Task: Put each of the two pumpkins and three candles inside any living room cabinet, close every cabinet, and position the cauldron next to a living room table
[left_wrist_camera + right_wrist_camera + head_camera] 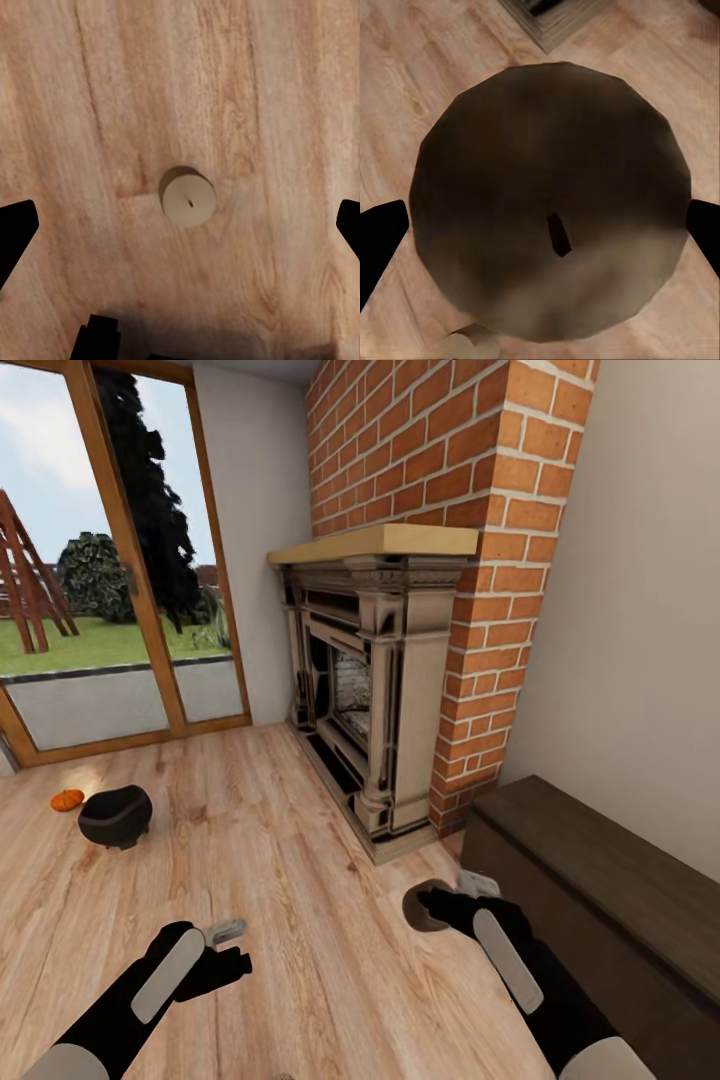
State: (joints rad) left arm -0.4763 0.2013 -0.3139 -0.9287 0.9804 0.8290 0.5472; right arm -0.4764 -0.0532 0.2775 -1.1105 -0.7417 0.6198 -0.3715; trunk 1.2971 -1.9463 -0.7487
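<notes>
R gripper point(432, 905) holds a candle point(551, 202) between its fingers, jaws apart w/ the candle filling the gap, fingertips at its sides. L gripper point(232, 950) spread wide over the wood floor point(300, 880), a 2nd candle point(188, 197) standing below it, untouched. Cauldron point(116, 815) sits on the floor at 10 o'clock, contents hidden; pumpkin point(67, 799) just beside it. Cabinet point(600, 900) at 3 o'clock, shut.

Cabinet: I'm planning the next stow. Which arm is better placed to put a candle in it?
Right. The right gripper grips a candle, and the cabinet stands on that arm's side. The left gripper is open above the floor candle, not holding it.
</notes>
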